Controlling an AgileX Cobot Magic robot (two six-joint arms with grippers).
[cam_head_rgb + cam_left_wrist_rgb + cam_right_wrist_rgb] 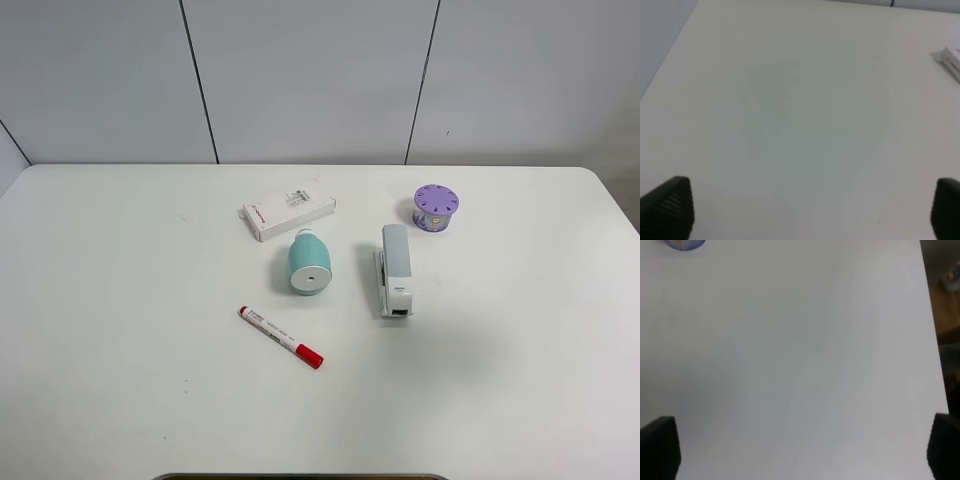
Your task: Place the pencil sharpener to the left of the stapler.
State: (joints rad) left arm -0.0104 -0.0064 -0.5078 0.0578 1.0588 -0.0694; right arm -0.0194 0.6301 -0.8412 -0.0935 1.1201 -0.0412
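**Sharpener lies left of the stapler, both pincers spread wide**

The pencil sharpener [309,263] lies on its side on the white tabletop [120,300], its flat white end face turned toward the near edge. It sits to the left of the stapler [395,270] in the high view, near it but apart, with bare surface between them. The stapler lies lengthwise, one end pointing at the near edge.

Just behind the sharpener a white box with red print [288,215] lies at a slant, very close to the sharpener's far end. A purple round holed cylinder [436,207] stands behind and to the right of the stapler. In front of the sharpener a white marker with a red cap [281,337] lies diagonally.

The left pincer [812,207] is released, fingertips [670,205] far apart over bare tabletop, grasping nothing. The right pincer [802,447] is likewise released and holds nothing.
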